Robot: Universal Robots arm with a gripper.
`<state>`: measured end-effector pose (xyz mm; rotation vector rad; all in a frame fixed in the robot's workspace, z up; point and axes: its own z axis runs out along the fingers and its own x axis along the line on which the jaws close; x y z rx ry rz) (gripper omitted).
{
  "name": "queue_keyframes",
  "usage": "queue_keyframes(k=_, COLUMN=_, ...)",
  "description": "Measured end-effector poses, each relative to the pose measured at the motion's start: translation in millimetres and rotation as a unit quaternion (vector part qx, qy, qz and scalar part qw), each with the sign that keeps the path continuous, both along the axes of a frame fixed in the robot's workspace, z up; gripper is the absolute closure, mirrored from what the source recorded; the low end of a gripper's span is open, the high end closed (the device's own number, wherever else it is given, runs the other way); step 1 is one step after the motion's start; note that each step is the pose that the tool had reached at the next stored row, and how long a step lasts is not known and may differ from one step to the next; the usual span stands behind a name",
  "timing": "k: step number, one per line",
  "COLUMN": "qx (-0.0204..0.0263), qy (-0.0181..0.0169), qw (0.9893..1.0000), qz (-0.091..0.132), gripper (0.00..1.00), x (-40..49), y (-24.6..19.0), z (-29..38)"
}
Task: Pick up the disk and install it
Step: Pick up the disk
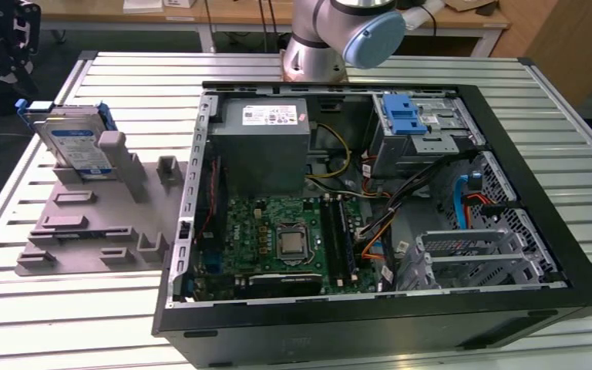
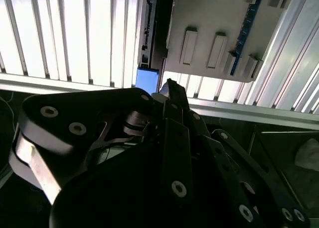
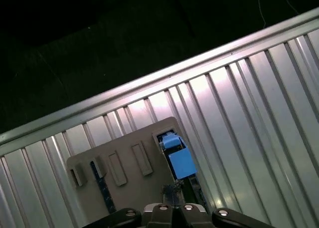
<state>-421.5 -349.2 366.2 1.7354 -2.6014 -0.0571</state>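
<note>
Disk (image 1: pixel 78 146) stands upright in 1 slot of fixture plate (image 1: pixel 80 231) on table (image 1: pixel 59 308), at the exterior view's left of computer case (image 1: pixel 543 254). Inside the case, power supply (image 1: pixel 265 146) lies behind motherboard (image 1: pixel 280 239).

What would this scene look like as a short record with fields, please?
disk: upright in grey holder, exterior view's left, outside the computer case
gripper: over the disk, apart from it
computer case: open, lying flat on slatted table
task state: disk not yet picked up
</note>
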Motion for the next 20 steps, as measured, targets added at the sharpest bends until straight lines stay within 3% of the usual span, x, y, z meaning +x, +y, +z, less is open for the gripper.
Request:
queue_keyframes(k=2, qx=0.0012, qy=-0.0021, qw=1.0, qz=0.0, gripper=0.89, x=-0.2, y=0.0, z=-0.1)
queue_keyframes(k=11, qx=0.0013, qy=-0.0028, qw=1.0, qz=0.001, gripper=0.89, x=-0.2, y=0.0, z=-0.2)
queue_keyframes(k=17, qx=0.0014, qy=-0.0058, qw=0.9991, qz=0.043, gripper=0.88, x=-0.2, y=0.0, z=-0.9)
queue_keyframes(k=20, qx=0.0013, qy=-0.0091, qw=0.9987, qz=0.051, gripper=0.76, x=-0.4, y=0.0, z=-1.5)
